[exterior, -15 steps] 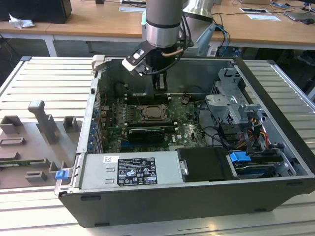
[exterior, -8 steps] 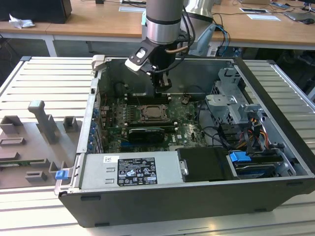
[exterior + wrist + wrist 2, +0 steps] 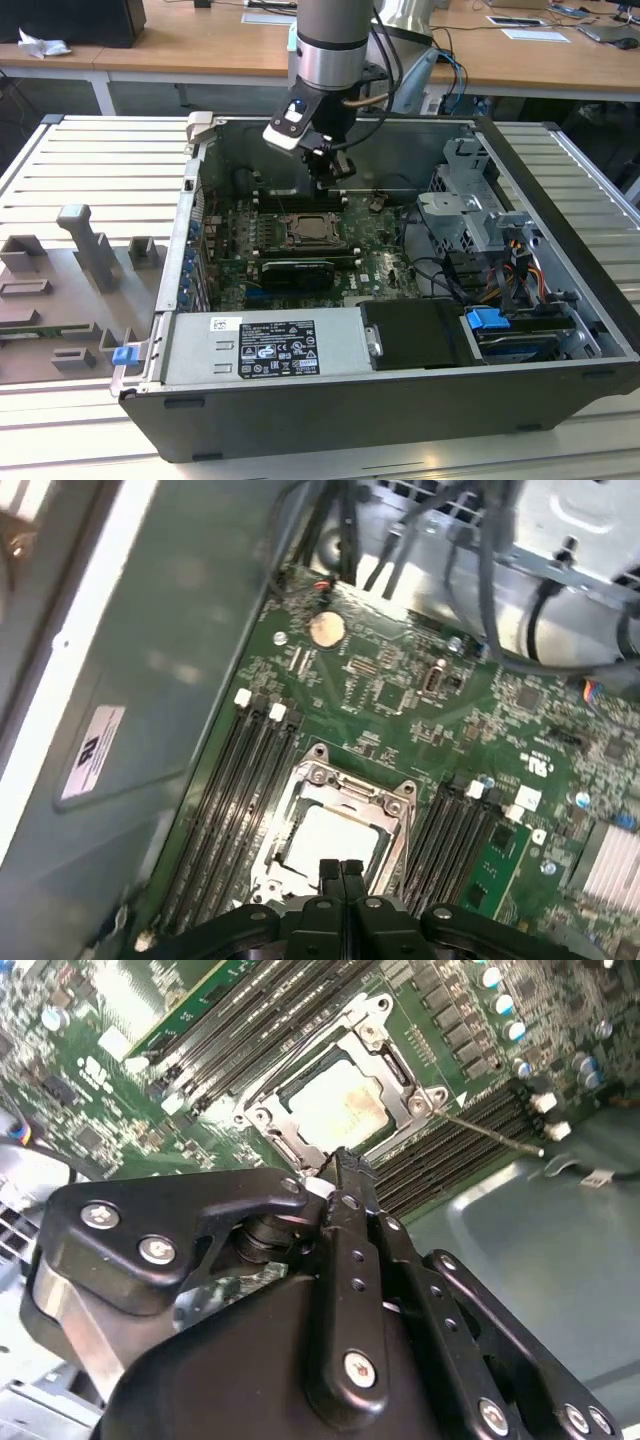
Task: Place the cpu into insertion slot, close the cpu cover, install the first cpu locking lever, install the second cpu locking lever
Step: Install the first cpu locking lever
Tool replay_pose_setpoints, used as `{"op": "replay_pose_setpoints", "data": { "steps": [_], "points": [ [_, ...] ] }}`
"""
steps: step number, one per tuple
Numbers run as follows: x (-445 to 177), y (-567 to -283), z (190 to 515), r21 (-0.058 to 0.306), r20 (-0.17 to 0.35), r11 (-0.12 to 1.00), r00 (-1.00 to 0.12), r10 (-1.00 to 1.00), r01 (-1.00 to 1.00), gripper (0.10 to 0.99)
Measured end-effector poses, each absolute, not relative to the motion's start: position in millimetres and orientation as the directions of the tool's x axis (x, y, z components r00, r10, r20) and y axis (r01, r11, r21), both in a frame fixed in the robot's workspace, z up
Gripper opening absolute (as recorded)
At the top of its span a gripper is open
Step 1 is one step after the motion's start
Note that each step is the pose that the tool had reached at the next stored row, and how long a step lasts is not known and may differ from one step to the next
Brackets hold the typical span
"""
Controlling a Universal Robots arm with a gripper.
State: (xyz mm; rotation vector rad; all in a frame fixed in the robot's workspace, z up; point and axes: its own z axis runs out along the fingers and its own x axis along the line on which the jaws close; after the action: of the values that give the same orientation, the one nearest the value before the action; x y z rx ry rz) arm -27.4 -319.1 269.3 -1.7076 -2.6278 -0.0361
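The cpu [image 3: 338,1103] [image 3: 322,838] lies flat in the insertion slot [image 3: 307,232], its pale face showing through the window of the cpu cover [image 3: 388,1060] [image 3: 345,788]. The silvery cover lies down over the socket. A thin metal locking lever [image 3: 492,1131] runs out from one socket corner across the black memory slots. My gripper [image 3: 340,1163] [image 3: 340,868] [image 3: 330,172] hangs just above the socket's edge. Its black fingers are shut together with nothing between them.
The socket sits on a green motherboard inside an open computer case [image 3: 560,250]. Black memory slots [image 3: 235,790] flank it on both sides. Cables and a drive cage [image 3: 470,215] crowd the exterior view's right. A power supply [image 3: 270,348] fills the near side.
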Motion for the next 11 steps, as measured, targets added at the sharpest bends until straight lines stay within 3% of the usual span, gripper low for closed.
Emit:
{"op": "replay_pose_setpoints", "data": {
  "steps": [11],
  "points": [
    [-27.4, -319.0, 269.3, 0.015, 0.019, 0.633, -0.633, 0.774, 0.774, 0.106]
  ]
}}
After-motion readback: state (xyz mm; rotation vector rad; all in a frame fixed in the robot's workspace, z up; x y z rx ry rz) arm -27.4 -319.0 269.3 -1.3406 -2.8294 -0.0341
